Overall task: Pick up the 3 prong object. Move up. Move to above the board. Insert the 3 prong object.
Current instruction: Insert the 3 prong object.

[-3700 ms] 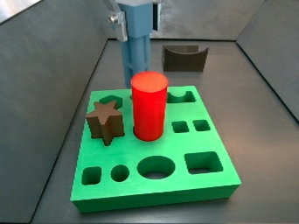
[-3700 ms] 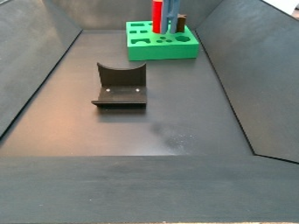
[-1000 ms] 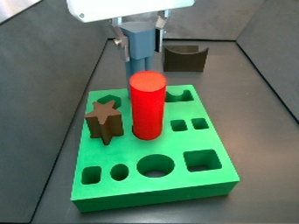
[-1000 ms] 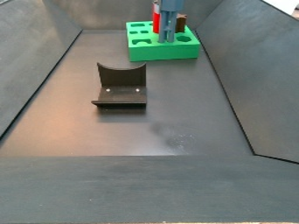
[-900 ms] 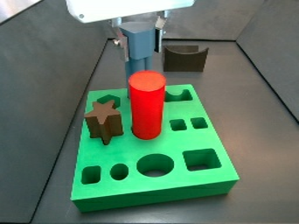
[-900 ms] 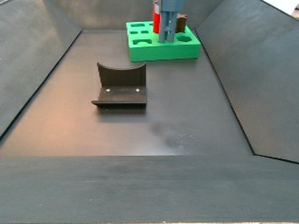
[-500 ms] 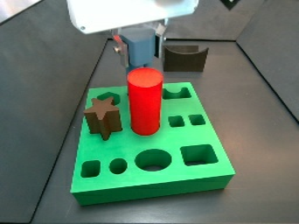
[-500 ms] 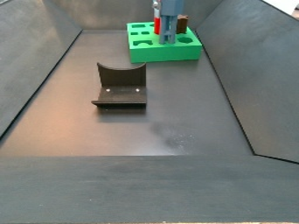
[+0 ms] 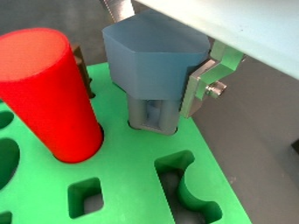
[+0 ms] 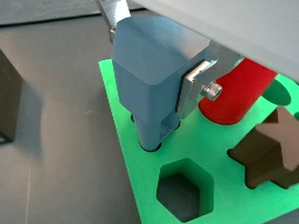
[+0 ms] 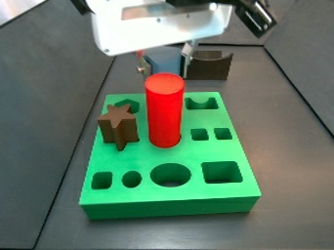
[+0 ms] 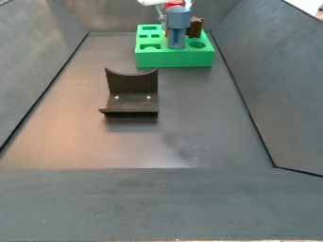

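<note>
The 3 prong object (image 9: 149, 63) is a blue-grey piece standing upright, its prongs (image 9: 152, 118) in a slot of the green board (image 9: 128, 188) beside the red cylinder (image 9: 49, 96). It also shows in the other wrist view (image 10: 152, 74). My gripper (image 9: 155, 80) is shut on its head, and a silver finger (image 9: 205, 80) presses on one side. In a side view the gripper (image 11: 164, 61) is behind the red cylinder (image 11: 163, 107) over the board's (image 11: 170, 195) far edge. In the other side view the gripper (image 12: 177, 17) is over the board (image 12: 177, 52).
A dark brown star block (image 11: 117, 125) stands in the board, also seen in a wrist view (image 10: 274, 149). Several open holes lie on the board's near side (image 11: 170, 177). The dark fixture (image 12: 130, 92) stands on the grey floor, beyond the board in a side view (image 11: 209, 65). Sloped grey walls enclose the bin.
My gripper has come down with the 3 prong object, and its prongs now reach into the board's slot. The white hand sits lower in the side view.
</note>
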Robot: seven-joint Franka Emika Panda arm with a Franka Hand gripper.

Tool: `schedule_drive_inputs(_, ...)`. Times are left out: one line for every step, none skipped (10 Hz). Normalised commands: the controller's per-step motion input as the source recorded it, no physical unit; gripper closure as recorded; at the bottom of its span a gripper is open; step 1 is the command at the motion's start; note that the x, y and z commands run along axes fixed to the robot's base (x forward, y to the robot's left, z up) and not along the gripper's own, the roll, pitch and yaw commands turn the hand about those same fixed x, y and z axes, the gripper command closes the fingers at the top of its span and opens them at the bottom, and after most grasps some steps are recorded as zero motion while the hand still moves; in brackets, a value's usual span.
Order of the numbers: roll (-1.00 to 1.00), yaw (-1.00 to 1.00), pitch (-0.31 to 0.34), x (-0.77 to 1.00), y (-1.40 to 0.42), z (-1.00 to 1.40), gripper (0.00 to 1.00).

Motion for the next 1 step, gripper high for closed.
schedule_drive_inputs(0.00,0.00,0.000,0.00,0.00,0.00,1.00)
